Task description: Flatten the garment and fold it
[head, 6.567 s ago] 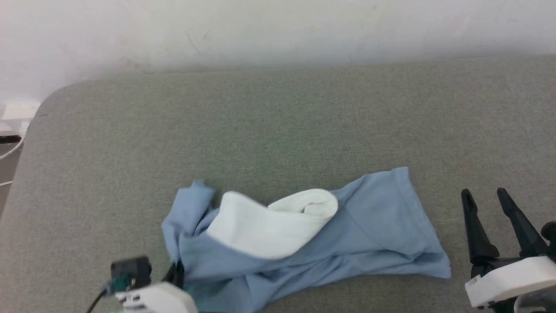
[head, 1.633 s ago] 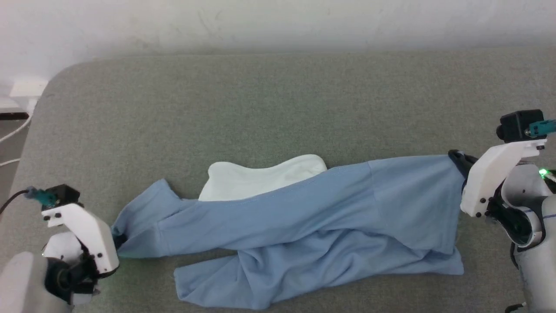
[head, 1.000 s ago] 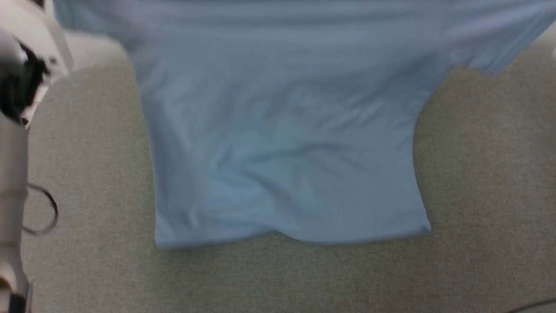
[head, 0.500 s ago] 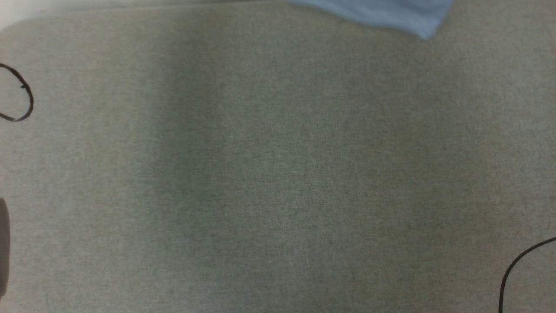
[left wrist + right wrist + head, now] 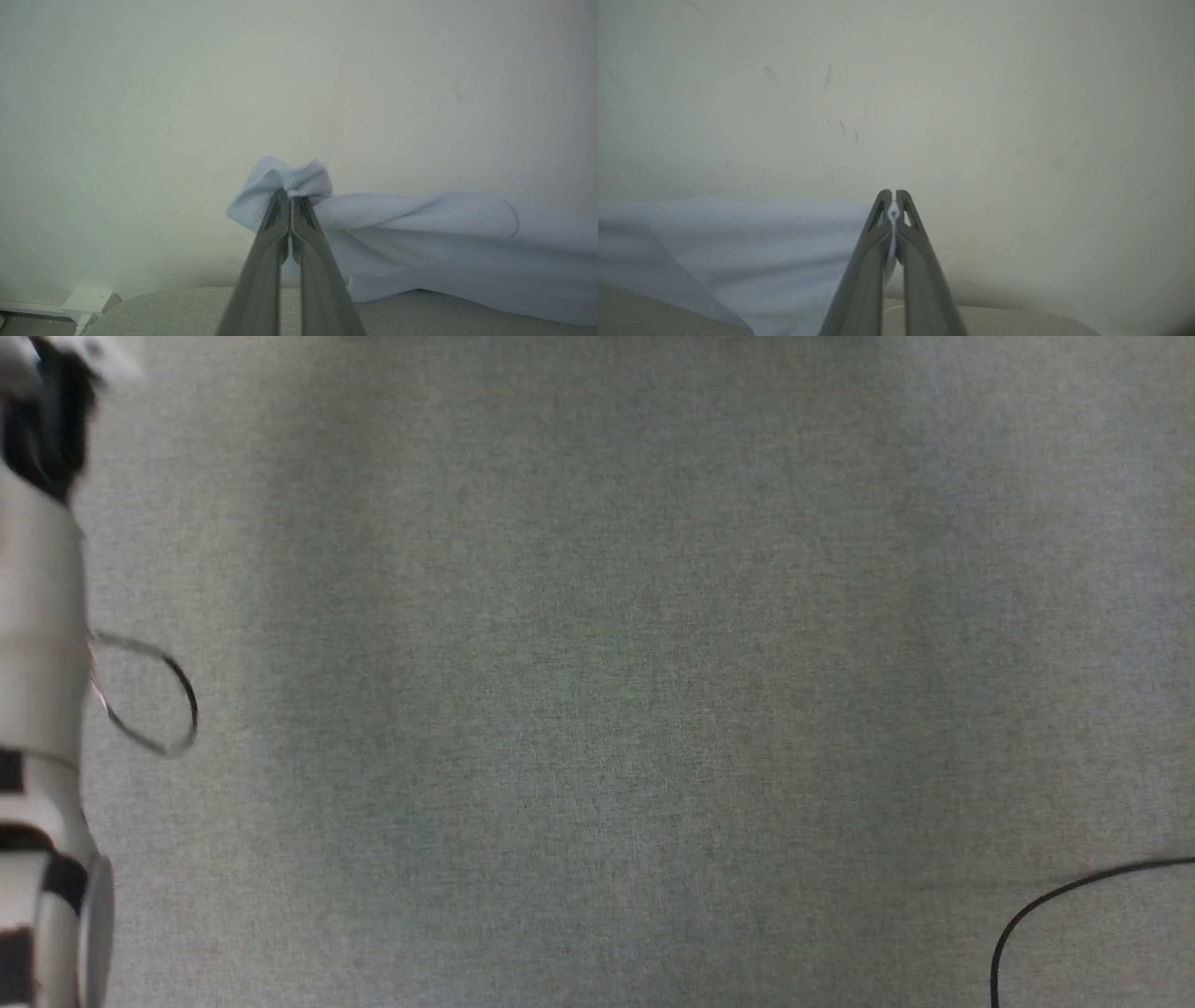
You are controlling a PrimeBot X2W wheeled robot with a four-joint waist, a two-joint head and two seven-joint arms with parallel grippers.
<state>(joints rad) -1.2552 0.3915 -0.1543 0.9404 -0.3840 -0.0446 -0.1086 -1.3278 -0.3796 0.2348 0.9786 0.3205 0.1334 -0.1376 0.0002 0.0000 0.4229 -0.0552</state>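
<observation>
Pale wall (image 5: 140,93) backs garment (image 5: 420,224) (nipped by left claw (image 5: 290,198), right claw (image 5: 893,193))

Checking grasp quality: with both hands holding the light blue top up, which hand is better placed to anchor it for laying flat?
Left, probably. The left hand is shut on a bunched wad of the light blue top; the right hand pinches only a thin edge.

Left gripper (image 5: 290,198): we hold its two long dark fingers pressed together on a bunched edge of the light blue knit garment (image 5: 420,224).
Right gripper (image 5: 892,193): our dark fingers meet at the tips, nipping the garment's edge.
Left forearm (image 5: 37,616): pale, rounded, blurred, along the head view's left edge.
</observation>
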